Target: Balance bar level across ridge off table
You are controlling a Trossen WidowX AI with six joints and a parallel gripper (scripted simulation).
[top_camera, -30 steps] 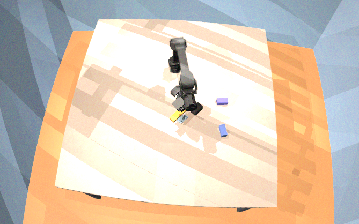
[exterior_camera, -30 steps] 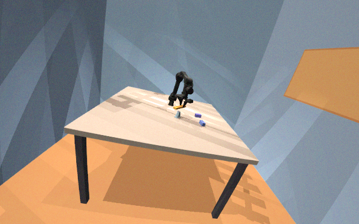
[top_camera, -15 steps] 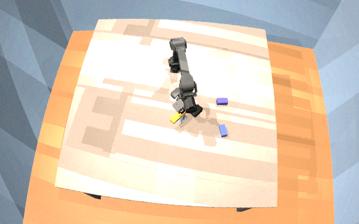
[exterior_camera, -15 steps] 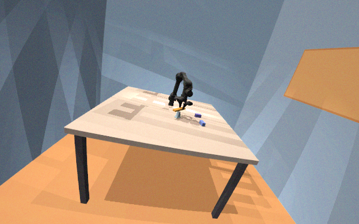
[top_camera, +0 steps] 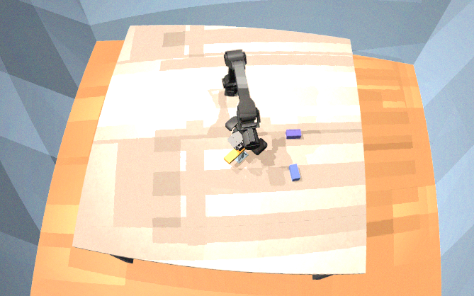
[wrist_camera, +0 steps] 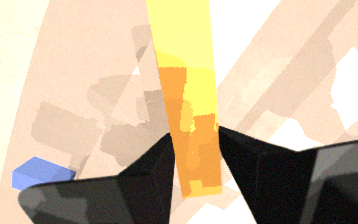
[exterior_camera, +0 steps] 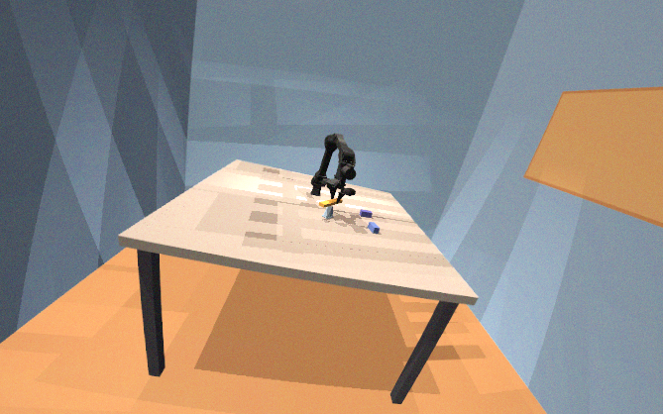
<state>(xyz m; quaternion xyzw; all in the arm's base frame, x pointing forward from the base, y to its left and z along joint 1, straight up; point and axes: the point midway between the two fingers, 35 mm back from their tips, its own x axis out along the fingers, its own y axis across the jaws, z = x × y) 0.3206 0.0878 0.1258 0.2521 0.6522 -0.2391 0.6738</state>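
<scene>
Gripper (top_camera: 239, 148) (exterior_camera: 335, 201) (wrist_camera: 194, 134), clenched on yellow bar (top_camera: 234, 156) (exterior_camera: 330, 203) (wrist_camera: 192, 100) near end; ridge (top_camera: 242, 157) (exterior_camera: 327, 212) close by; off-centre release might tip bar.

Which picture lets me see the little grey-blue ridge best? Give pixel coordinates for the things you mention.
The top view: the ridge (top_camera: 242, 157) (exterior_camera: 328, 212) shows there beside the yellow-orange bar (top_camera: 234, 156) (exterior_camera: 329, 203) (wrist_camera: 196, 110), only partly covered. The exterior view shows it small, its upper part behind the bar. The wrist view doesn't show it.
</scene>
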